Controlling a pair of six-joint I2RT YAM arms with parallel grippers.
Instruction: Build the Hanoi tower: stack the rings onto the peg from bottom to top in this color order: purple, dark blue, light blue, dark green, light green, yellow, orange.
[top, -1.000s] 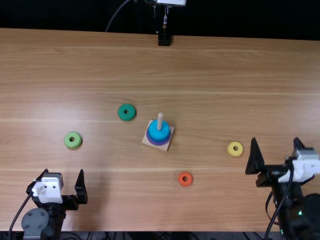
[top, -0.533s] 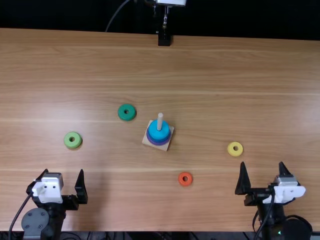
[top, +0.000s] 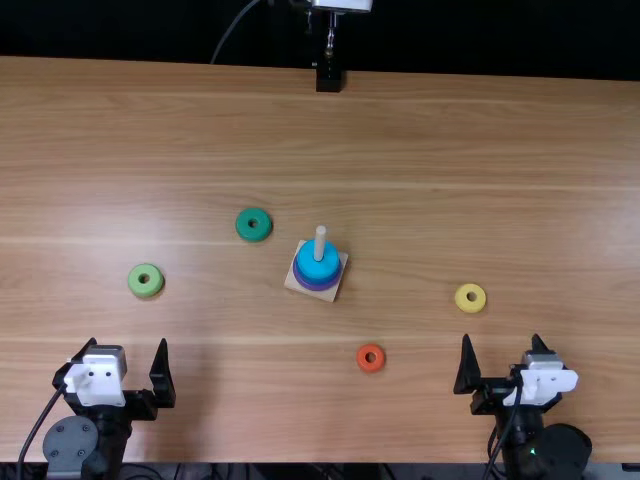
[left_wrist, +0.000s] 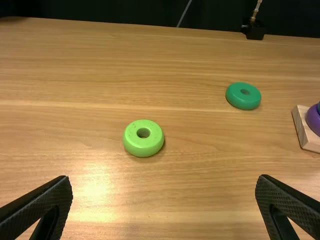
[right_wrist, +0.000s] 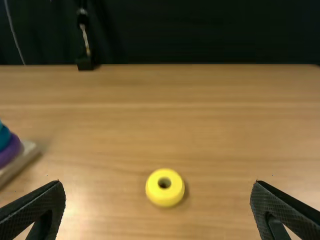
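Ring 4 looks due: the left gripper (top: 127, 342), lower left, spread and empty like the right gripper (top: 501, 338), lower right, should straddle the dark green ring (top: 243, 229), upper left of centre, and lower it over the peg (top: 320, 240), mid-frame, onto the light blue ring (top: 317, 267).

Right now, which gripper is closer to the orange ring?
Right. In the top view, the right gripper is open, off to the right of the orange ring; the left gripper, also open, is clearly farther off to its left.
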